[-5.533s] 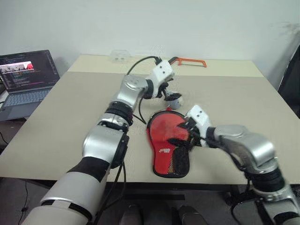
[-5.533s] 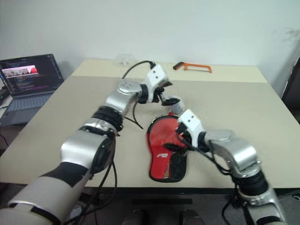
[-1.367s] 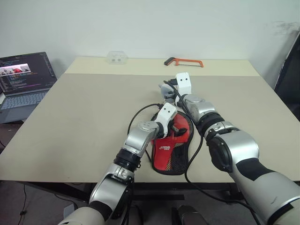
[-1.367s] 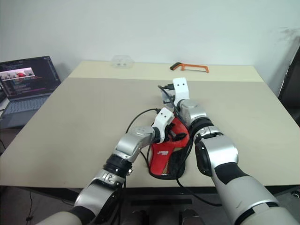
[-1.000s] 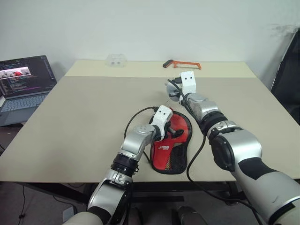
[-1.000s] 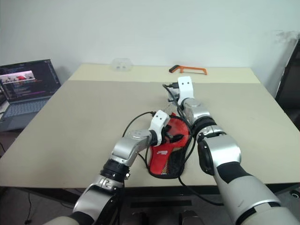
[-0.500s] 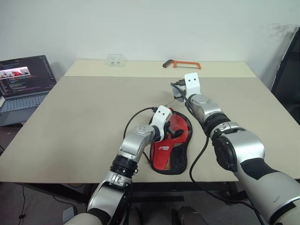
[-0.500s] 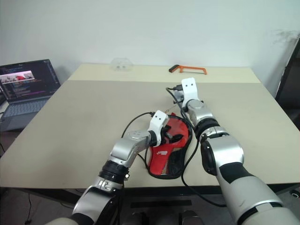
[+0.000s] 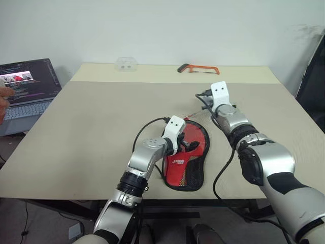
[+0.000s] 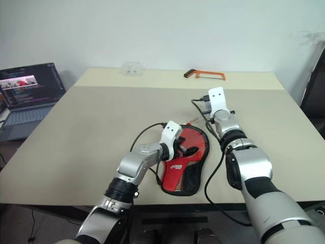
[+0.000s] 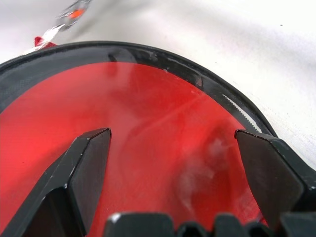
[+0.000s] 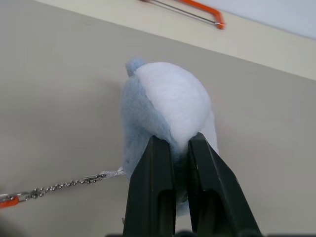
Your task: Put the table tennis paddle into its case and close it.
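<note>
Head stereo pair looking down over table (image 9: 91, 117), wrist cameras close-up

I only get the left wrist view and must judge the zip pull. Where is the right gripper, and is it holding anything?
Observer: The right gripper is shut on a pale plush charm, beyond the case and to its right.
Operator: Is that charm tied to the case?
Observer: A thin chain runs from the charm back toward the case's far rim.
Operator: Anything near the arm?
Observer: An orange hacksaw lies at the far edge of the table, well apart from it.
</note>
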